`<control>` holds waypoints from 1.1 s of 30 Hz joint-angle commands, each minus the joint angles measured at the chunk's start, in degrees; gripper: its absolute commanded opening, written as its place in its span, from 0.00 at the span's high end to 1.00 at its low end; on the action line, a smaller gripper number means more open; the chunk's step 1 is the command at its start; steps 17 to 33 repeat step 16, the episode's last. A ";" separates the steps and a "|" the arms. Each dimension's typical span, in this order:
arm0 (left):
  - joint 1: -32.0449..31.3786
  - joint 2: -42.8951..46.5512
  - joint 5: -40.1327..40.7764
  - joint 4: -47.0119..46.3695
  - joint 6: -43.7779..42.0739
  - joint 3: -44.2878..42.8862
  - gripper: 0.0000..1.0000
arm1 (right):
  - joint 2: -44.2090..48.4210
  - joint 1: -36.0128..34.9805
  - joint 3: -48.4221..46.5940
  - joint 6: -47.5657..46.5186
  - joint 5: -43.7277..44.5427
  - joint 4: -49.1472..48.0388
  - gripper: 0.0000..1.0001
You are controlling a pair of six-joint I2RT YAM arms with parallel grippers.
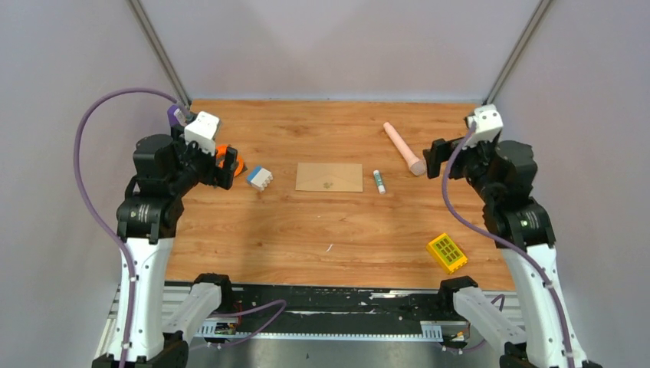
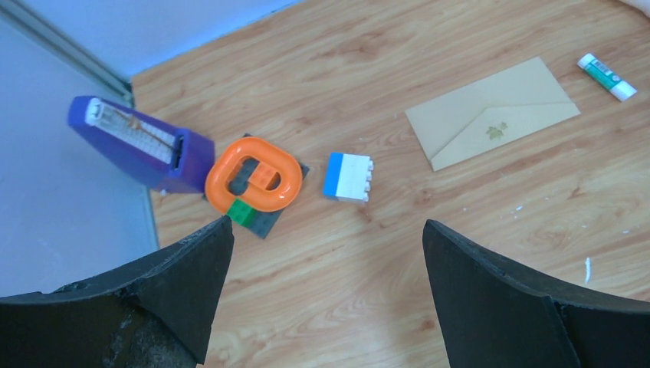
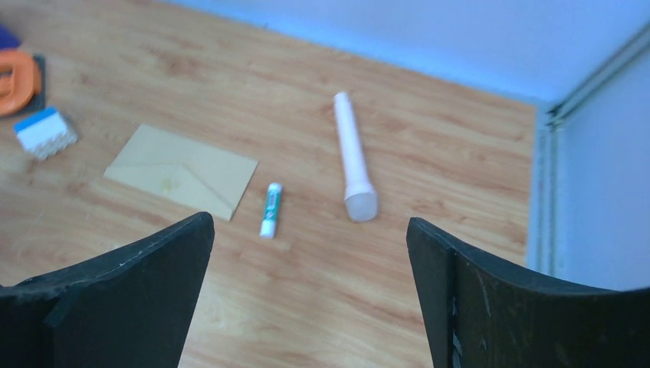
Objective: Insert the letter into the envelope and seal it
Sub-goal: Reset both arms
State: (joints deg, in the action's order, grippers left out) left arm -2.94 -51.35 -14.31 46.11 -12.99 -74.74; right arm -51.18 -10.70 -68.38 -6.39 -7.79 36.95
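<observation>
Tan envelope (image 1: 329,177) lies between 2 end effectors (image 1: 228,167) (image 1: 433,159) (jaws spread).

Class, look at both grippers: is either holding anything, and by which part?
Nothing is held. Left gripper and right gripper are open and empty; the envelope lies flat.

Overhead cam — wrist cams oblique on envelope (image 2: 494,115)

Black-and-white arms (image 1: 146,230) with purple cables (image 1: 123,91)
</observation>
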 commanded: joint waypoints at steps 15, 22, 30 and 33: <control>5.38 10.51 5.97 -2.06 0.57 5.88 0.00 | 12.10 2.83 8.09 -0.41 9.88 -9.86 0.00; 5.57 10.73 5.72 -2.14 0.64 5.85 0.00 | 12.07 2.85 8.02 -0.01 10.20 -10.33 0.00; 5.57 10.73 5.72 -2.14 0.64 5.85 0.00 | 12.07 2.85 8.02 -0.01 10.20 -10.33 0.00; 5.57 10.73 5.72 -2.14 0.64 5.85 0.00 | 12.07 2.85 8.02 -0.01 10.20 -10.33 0.00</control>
